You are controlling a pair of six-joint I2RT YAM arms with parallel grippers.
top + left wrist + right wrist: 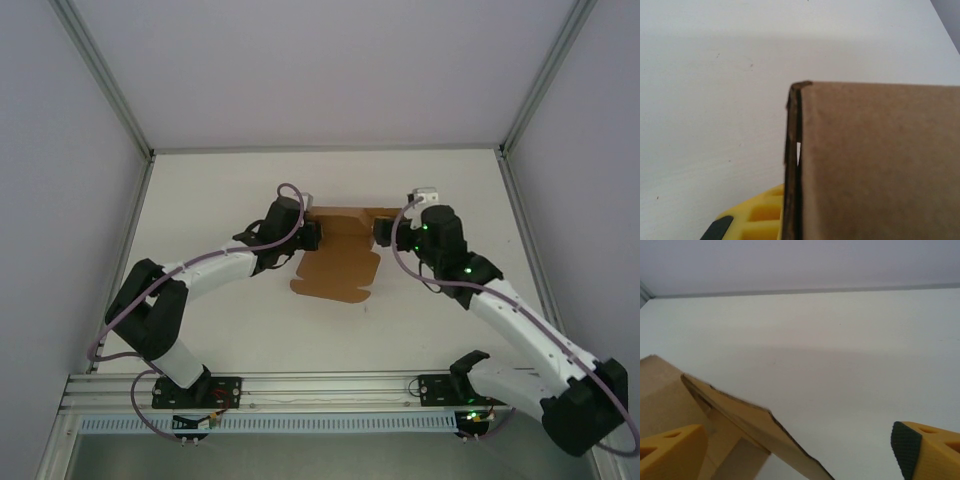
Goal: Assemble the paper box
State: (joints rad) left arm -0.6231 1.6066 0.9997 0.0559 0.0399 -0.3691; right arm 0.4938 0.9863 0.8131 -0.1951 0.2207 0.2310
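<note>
The paper box [338, 262] sits near the middle of the white surface [400, 335], a brown cardboard sheet only partly folded. Its near panel lies flat with a notched front edge, and its far portion is raised between the two arms. Seen from the left wrist, a wall of the box stands upright close to the lens, its doubled edge showing a thin slit of light. One of the left fingers [757, 212], yellow with a dark pad, is just beside that edge at the bottom of the view. Its partner is hidden behind the cardboard, but this pair is clenched on it. The right fingers [670, 452] are spread wide and released, grasping nothing. A tilted flap of the box rises between them, close to the finger on the left of that view and well apart from the dark-padded one. From above, the left arm [205, 268] reaches the box's far-left corner and the right arm [505, 305] its far-right corner.
</note>
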